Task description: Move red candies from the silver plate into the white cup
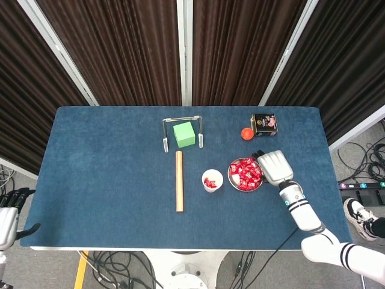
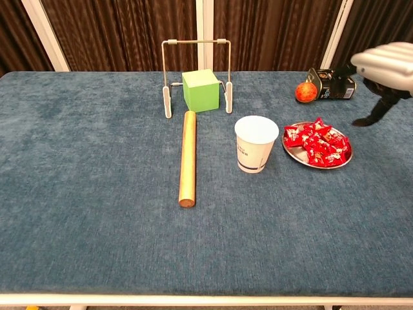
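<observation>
The white cup (image 2: 256, 143) stands upright on the blue counter (image 1: 108, 168), and from above a few red candies (image 1: 210, 182) show inside it. Just to the right of the cup, apart from it, lies the silver plate (image 2: 301, 154) heaped with more red candies (image 2: 317, 142). The right hand (image 1: 274, 167) hovers at the far right edge of that plate, away from the cup; its fingers are spread and hold nothing. The left hand (image 1: 8, 208) hangs off the counter's left edge, far from the cup, fingers apart and empty. Left of the cup a wooden rod (image 2: 186, 157) lies lengthwise. Behind the cup and to its left, a green block (image 2: 201, 90) sits under a small metal frame (image 2: 196, 42). Behind the plate sit a small red ball (image 2: 304, 92) and, touching or just beside it, a dark tin (image 2: 332, 83).
</observation>
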Motion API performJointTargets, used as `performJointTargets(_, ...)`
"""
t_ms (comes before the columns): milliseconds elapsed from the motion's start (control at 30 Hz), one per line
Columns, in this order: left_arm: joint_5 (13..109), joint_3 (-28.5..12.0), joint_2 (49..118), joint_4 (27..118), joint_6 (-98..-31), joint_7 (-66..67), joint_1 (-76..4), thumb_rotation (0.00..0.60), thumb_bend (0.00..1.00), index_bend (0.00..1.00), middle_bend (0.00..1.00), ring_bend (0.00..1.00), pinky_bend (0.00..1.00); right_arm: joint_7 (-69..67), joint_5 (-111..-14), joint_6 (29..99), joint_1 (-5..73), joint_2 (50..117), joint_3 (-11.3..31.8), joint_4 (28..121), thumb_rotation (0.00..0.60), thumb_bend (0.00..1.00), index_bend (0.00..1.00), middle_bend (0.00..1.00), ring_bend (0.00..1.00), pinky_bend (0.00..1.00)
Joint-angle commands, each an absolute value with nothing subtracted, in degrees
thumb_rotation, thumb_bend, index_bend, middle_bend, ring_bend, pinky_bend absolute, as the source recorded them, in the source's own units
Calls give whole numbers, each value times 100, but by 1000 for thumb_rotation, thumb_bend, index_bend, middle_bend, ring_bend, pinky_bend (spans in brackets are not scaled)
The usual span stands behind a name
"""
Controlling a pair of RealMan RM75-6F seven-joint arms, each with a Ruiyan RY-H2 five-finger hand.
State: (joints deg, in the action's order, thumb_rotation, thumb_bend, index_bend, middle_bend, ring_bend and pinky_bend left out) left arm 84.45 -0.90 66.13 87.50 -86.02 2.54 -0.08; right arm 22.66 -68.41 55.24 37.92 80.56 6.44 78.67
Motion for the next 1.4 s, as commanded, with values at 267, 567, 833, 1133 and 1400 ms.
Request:
performJointTargets(267,8385,-78,6620,8763,-8517,231,-27,600,0,267,283,197,214,2129,-6732,5062,3858,8601,510,7042,600,106,379,375,794,1000)
performJointTargets(567,8354,-61,6656,8676,-8494,161,-13,600,0,267,283,197,213,2169,-6813,4883,4022,9050,527,6464,600,103,379,374,793,1000)
performJointTargets(833,8327,-54,6672,8606,-8488,104,4,600,0,267,284,197,214,2197,-6848,4718,4147,9342,545,6125,600,102,370,383,794,1000)
performJointTargets(1133,8322,-54,6679,8565,-8486,68,10,600,0,267,284,197,214,2230,-6834,4654,4177,9482,564,5952,600,185,439,435,811,1000)
performJointTargets(1400,8330,-45,6681,8548,-8496,62,21,600,0,267,283,197,214,2187,-6847,4662,4169,9518,588,5922,600,301,518,514,823,1000)
